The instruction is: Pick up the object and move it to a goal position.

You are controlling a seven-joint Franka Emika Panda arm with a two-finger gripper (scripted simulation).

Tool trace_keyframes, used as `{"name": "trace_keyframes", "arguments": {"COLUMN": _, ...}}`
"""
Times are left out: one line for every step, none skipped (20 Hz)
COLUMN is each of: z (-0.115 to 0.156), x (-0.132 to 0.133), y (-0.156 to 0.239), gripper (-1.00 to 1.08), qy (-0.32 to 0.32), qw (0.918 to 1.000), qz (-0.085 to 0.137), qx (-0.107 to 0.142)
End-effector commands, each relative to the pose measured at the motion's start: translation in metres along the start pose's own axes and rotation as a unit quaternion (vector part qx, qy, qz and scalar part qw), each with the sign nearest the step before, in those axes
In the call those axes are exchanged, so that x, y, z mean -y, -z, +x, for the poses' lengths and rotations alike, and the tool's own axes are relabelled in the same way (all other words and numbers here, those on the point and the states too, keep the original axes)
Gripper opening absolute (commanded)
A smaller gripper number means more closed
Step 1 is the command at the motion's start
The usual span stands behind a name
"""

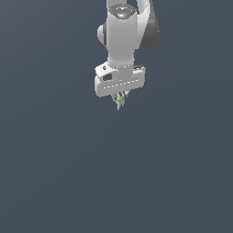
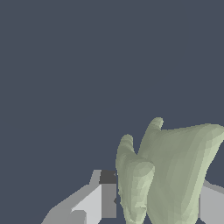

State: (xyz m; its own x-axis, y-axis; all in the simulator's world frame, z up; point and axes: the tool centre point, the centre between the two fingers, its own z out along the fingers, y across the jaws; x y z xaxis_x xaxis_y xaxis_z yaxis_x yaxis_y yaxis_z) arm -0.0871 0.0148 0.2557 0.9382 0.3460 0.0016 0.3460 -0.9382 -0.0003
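Observation:
The object is a tiny pale yellow-green, irregular pointed thing that hangs from under the white gripper in the upper middle of the exterior view. The gripper is shut on it and holds it in the air above the dark grey ground. In the wrist view the object looks large, with lobed pointed tips, and sits between the grey fingers. The fingertips are mostly hidden by the hand in the exterior view.
The white arm comes down from the top of the exterior view. Only plain dark grey ground shows around and below the gripper. No goal marker shows.

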Motion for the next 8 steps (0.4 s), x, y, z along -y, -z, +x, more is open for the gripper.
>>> {"name": "trace_keyframes", "arguments": {"z": -0.001, "x": -0.001, "y": 0.012, "gripper": -1.00, "qy": 0.000, "qw": 1.0000, "qz": 0.000, "qx": 0.001}}
{"name": "trace_keyframes", "arguments": {"z": -0.001, "x": -0.001, "y": 0.015, "gripper": -1.00, "qy": 0.000, "qw": 1.0000, "qz": 0.000, "qx": 0.001}}
{"name": "trace_keyframes", "arguments": {"z": 0.000, "x": -0.001, "y": 0.018, "gripper": -1.00, "qy": 0.000, "qw": 1.0000, "qz": 0.000, "qx": 0.001}}
{"name": "trace_keyframes", "arguments": {"z": 0.000, "x": -0.001, "y": 0.020, "gripper": -1.00, "qy": 0.000, "qw": 1.0000, "qz": 0.000, "qx": 0.001}}
{"name": "trace_keyframes", "arguments": {"z": 0.000, "x": -0.002, "y": 0.022, "gripper": -1.00, "qy": 0.000, "qw": 1.0000, "qz": 0.000, "qx": 0.001}}
{"name": "trace_keyframes", "arguments": {"z": 0.000, "x": -0.002, "y": 0.023, "gripper": -1.00, "qy": 0.000, "qw": 1.0000, "qz": 0.000, "qx": 0.001}}
{"name": "trace_keyframes", "arguments": {"z": 0.000, "x": -0.002, "y": 0.024, "gripper": -1.00, "qy": 0.000, "qw": 1.0000, "qz": 0.000, "qx": 0.001}}
{"name": "trace_keyframes", "arguments": {"z": 0.000, "x": -0.002, "y": 0.024, "gripper": -1.00, "qy": 0.000, "qw": 1.0000, "qz": 0.000, "qx": 0.001}}
